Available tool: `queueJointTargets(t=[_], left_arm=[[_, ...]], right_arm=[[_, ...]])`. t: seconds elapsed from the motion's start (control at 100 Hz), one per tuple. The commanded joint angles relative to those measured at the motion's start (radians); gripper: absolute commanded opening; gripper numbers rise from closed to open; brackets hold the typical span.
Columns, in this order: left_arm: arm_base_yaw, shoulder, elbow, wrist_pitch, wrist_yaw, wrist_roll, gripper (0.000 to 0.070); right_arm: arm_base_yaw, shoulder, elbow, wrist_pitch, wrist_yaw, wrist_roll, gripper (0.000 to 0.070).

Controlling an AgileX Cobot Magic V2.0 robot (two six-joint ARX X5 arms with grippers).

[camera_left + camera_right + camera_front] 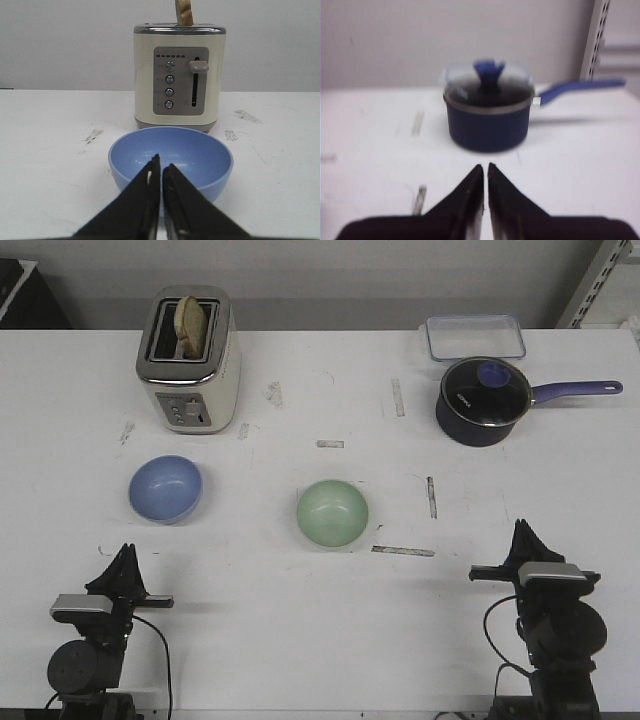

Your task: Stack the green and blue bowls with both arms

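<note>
The periwinkle blue bowl (pixel 165 488) sits upright on the white table at the left; it also shows in the left wrist view (pixel 171 160), just ahead of my fingers. The mint green bowl (pixel 332 512) sits upright near the table's middle. My left gripper (pixel 126 552) is shut and empty, near the front edge, short of the blue bowl; in its wrist view (pixel 161 167) the jaws are closed. My right gripper (pixel 523 530) is shut and empty at the front right, well right of the green bowl; it shows closed in its wrist view (pixel 485 167).
A cream toaster (pixel 189 360) with a slice of bread stands behind the blue bowl. A dark navy saucepan (pixel 484 400) with a glass lid and long handle stands at the back right, a clear container (pixel 475 337) behind it. Tape marks dot the table.
</note>
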Motion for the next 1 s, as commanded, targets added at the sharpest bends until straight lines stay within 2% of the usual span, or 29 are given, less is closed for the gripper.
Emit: queueJointTargets(t=[0.0, 0.35, 0.89, 0.99], left_arm=[[0.0, -0.002, -0.022, 0.012, 0.0, 0.011, 0.0001], [0.0, -0.002, -0.022, 0.012, 0.0, 0.011, 0.0001], [0.0, -0.002, -0.022, 0.019, 0.0, 0.011, 0.0001], [0.0, -0.002, -0.011, 0.019, 0.0, -0.008, 0.0001]], right_arm=[[0.0, -0.037, 0.005, 0.012, -0.001, 0.016, 0.0002], [0.0, -0.194, 0.006, 0.014, 0.0, 0.015, 0.0002], [0.0, -0.201, 0.006, 0.019, 0.0, 0.015, 0.0002], [0.0, -0.201, 0.006, 0.019, 0.0, 0.015, 0.0002]])
